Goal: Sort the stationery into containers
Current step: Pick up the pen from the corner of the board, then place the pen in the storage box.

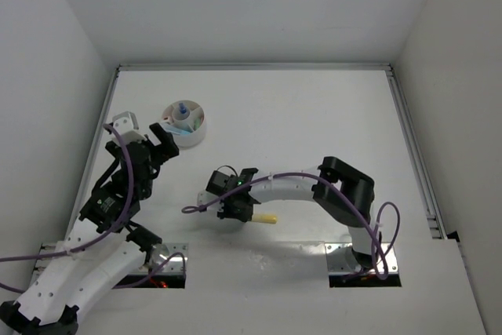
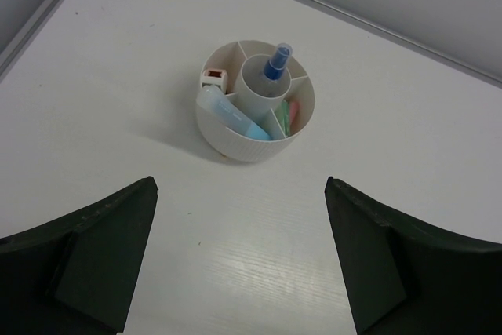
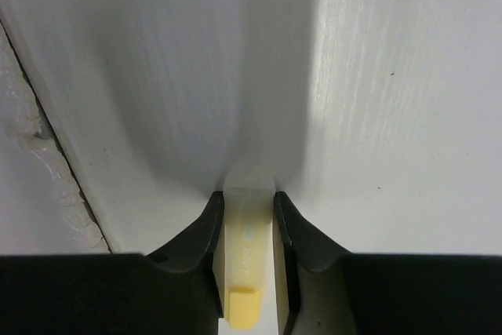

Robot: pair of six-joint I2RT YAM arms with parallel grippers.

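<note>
The round white divided dish (image 1: 190, 135) stands at the back left. In the left wrist view the dish (image 2: 243, 147) holds a blue-capped tube (image 2: 276, 64) upright in its middle cup, a light blue marker (image 2: 231, 115), green and pink markers (image 2: 286, 115) and a small eraser (image 2: 213, 78). My left gripper (image 1: 161, 143) is open and empty just near of the dish, fingers wide apart (image 2: 239, 184). My right gripper (image 1: 235, 208) is shut on a yellow marker (image 3: 247, 264), low at the table surface. The marker's yellow end (image 1: 267, 218) sticks out to the right.
White walls enclose the table on three sides. A metal rail (image 1: 412, 147) runs along the right edge. Arm base plates (image 1: 169, 260) sit at the near edge. A rough seam (image 3: 47, 147) in the table surface lies on the near side of my right gripper.
</note>
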